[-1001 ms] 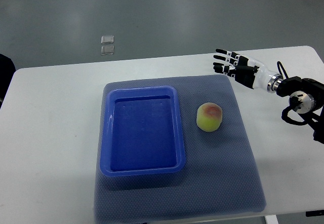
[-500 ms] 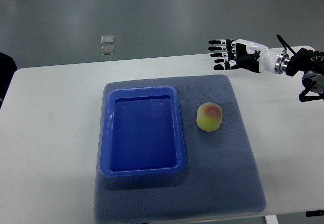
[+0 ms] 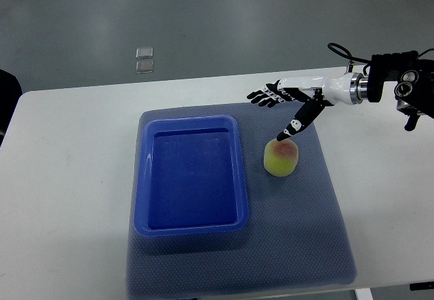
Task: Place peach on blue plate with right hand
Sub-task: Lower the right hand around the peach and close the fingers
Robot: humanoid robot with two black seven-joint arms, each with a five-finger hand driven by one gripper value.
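Note:
A yellow-green peach (image 3: 281,157) with a red blush sits on the grey mat, just right of the blue plate (image 3: 190,174), a deep rectangular tray that holds nothing. My right hand (image 3: 280,108) reaches in from the right edge and hovers above and slightly behind the peach. Its fingers are spread flat toward the left, and the thumb (image 3: 296,125) points down with its tip close over the peach's top. The hand holds nothing. No left arm shows.
A grey textured mat (image 3: 305,232) covers the middle of the white table (image 3: 68,178) under both tray and peach. Two small clear squares (image 3: 144,60) lie on the floor beyond the table's far edge.
My right hand has swung from the table's far right edge leftward, ending over the peach. Peach and tray have not moved.

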